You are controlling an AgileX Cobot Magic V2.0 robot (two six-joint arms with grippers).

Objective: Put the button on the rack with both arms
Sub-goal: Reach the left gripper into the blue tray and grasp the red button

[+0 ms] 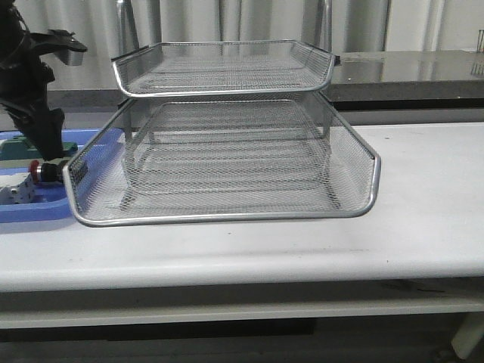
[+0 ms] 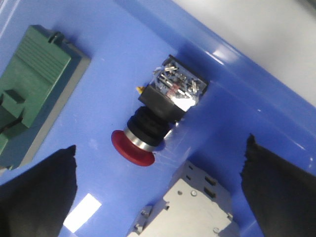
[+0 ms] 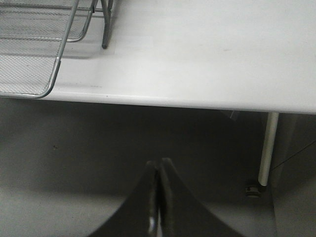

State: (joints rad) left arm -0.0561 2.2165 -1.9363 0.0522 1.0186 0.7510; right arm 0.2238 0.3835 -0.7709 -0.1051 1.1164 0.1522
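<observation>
1. A pale curtain hangs behind a long white surface (image 1: 423, 197) that fills the front view; the rack (image 1: 227, 162) stands on it, centre-left, its lower mesh tray pulled forward.
2. At the left edge of that view lies a flat blue tray (image 1: 45, 208). The button (image 2: 158, 116) lies on its side in it, red cap toward the lower left of my left wrist view, between a green block (image 2: 37, 86) and a white block (image 2: 190, 205).
3. My left tool (image 2: 160, 190) hangs over the button with its black fingers spread wide, one at each lower corner, touching nothing.
4. My right tool (image 3: 159, 197) is pressed closed and empty, off the surface's edge.
5. I judge the button light, rigid and smooth. The rounded cap and silver collar would likely slip, so I'd take the square black body across its flat sides, clear of the metal terminals at its end.
6. The white block sits near the cap, which leaves little finger room there.
</observation>
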